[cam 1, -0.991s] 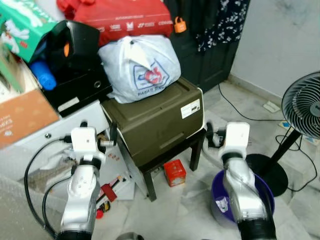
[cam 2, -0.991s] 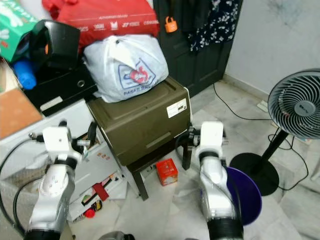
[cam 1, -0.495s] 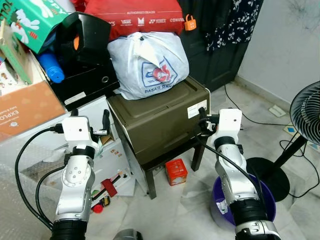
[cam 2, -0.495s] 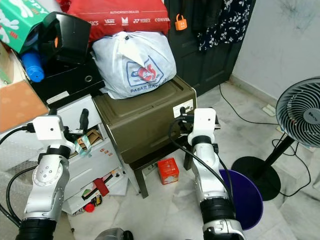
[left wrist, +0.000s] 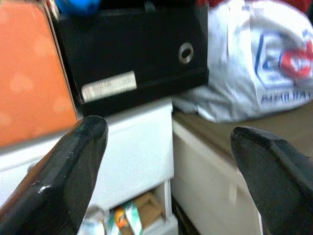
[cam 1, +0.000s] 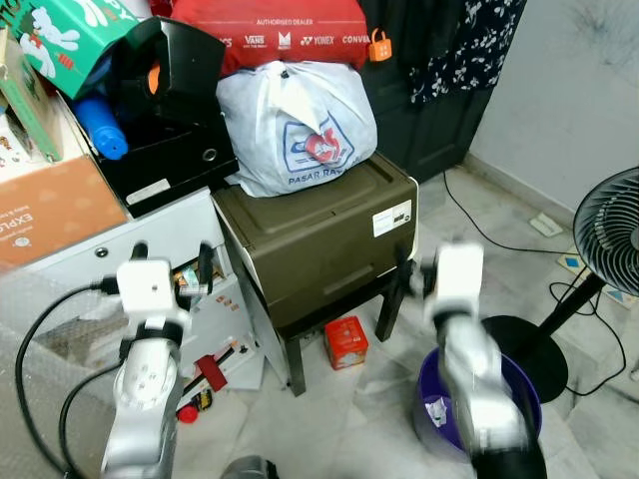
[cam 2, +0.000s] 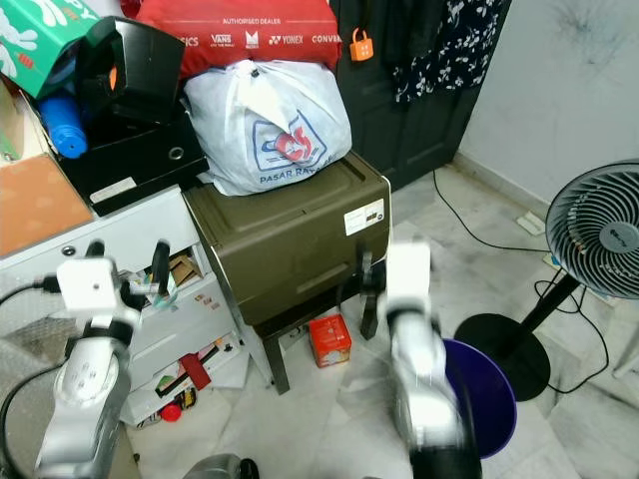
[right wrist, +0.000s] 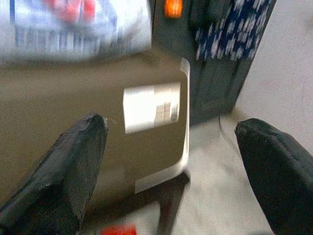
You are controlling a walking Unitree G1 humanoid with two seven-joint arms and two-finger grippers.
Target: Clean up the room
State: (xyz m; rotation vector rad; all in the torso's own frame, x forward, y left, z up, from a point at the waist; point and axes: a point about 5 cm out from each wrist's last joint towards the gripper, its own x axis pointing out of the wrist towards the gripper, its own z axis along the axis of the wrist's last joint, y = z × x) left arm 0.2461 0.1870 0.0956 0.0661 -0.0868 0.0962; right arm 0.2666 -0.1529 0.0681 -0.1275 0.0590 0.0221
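Observation:
A white plastic bag (cam 1: pixel 295 125) lies on an olive-green case (cam 1: pixel 319 239) that stands on a dark stool. Under the stool a small red box (cam 1: pixel 346 342) sits on the tiled floor. My left gripper (cam 1: pixel 172 256) is open in front of the white drawer unit (cam 1: pixel 165 235), with nothing between its fingers (left wrist: pixel 73 166). My right gripper (cam 1: pixel 413 275) is blurred by motion beside the case's labelled right corner. It is open and holds nothing, and its fingers (right wrist: pixel 68 166) frame the white label (right wrist: pixel 149 106).
A black box (cam 1: pixel 165 150), a blue bottle (cam 1: pixel 100 125), an orange carton (cam 1: pixel 50 215) and a red bag (cam 1: pixel 270 30) are piled at the left and back. A purple basin (cam 1: pixel 526 397) and a standing fan (cam 1: pixel 611 215) are on the right. Small red items (cam 1: pixel 212 371) lie on the floor by the drawers.
Both arms have shifted a little. The right gripper is still beside the case's label and is now blurred. The piled things have not moved.

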